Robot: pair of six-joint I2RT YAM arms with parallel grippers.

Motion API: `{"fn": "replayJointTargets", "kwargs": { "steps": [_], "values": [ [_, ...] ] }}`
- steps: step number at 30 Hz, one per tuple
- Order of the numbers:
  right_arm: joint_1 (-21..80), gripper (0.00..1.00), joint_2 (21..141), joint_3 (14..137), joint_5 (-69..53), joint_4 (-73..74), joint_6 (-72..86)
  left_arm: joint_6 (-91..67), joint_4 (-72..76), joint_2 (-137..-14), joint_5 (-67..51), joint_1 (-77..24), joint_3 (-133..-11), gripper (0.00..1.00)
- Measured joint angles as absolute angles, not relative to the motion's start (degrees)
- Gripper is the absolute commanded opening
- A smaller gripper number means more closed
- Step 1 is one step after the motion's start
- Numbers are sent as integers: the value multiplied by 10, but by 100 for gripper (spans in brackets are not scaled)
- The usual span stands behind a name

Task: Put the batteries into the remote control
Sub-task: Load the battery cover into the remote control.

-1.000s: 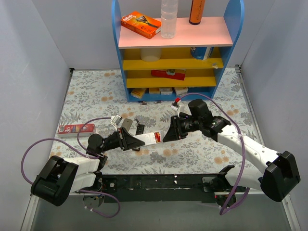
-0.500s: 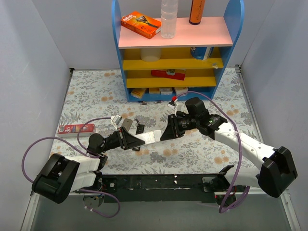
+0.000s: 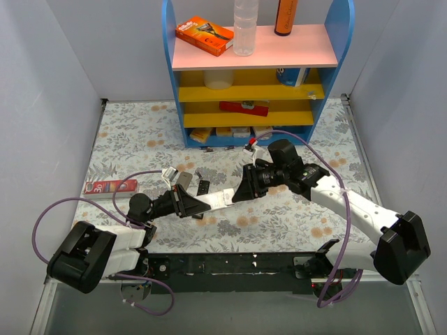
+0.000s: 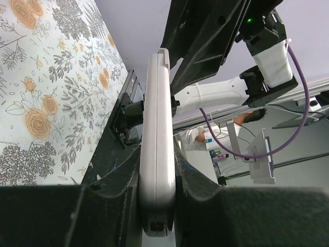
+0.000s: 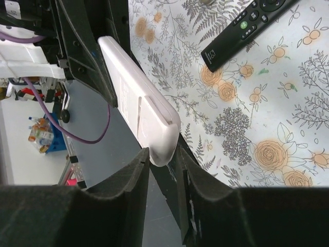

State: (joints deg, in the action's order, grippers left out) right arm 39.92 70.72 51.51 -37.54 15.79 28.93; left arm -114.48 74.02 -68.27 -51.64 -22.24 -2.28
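One white remote control point(image 3: 218, 199) is up off the surface point(image 3: 279, 220), spanning the gap between the two arms near the middle. The left end effector point(image 3: 190, 202) is clamped tight on one end. In its wrist view the remote stands edge-on between the pads. The right end effector point(image 3: 242, 192) is part open at the opposite rounded tip. One black remote point(image 5: 247, 28) lies on the floral surface just beyond the held one, and one red box point(image 3: 110, 187) lies well off to the left. I cannot make out the batteries. The blue shelf unit point(image 3: 340, 42) at the back carries one orange box point(image 3: 204, 35) and two bottles on its top board. Compared with a second ago, the right end effector has slid leftward along the remote, covering the label that showed then. The left arm has barely moved.
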Motion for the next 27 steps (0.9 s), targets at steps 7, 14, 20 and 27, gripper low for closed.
{"fn": "replayJointTargets", "kwargs": {
  "steps": [7,14,20,27],
  "values": [
    [399,39,707,539,-364,168,281,-1145,742,-683,-518,-223,-23,0],
    [403,39,707,546,-349,172,280,-1145,742,-686,-518,-223,-23,0],
    [410,38,708,547,-326,181,281,-1145,742,-686,-519,-223,-23,0],
    [434,32,708,547,-287,185,283,-1145,742,-688,-519,-223,-23,0]
  ]
}}
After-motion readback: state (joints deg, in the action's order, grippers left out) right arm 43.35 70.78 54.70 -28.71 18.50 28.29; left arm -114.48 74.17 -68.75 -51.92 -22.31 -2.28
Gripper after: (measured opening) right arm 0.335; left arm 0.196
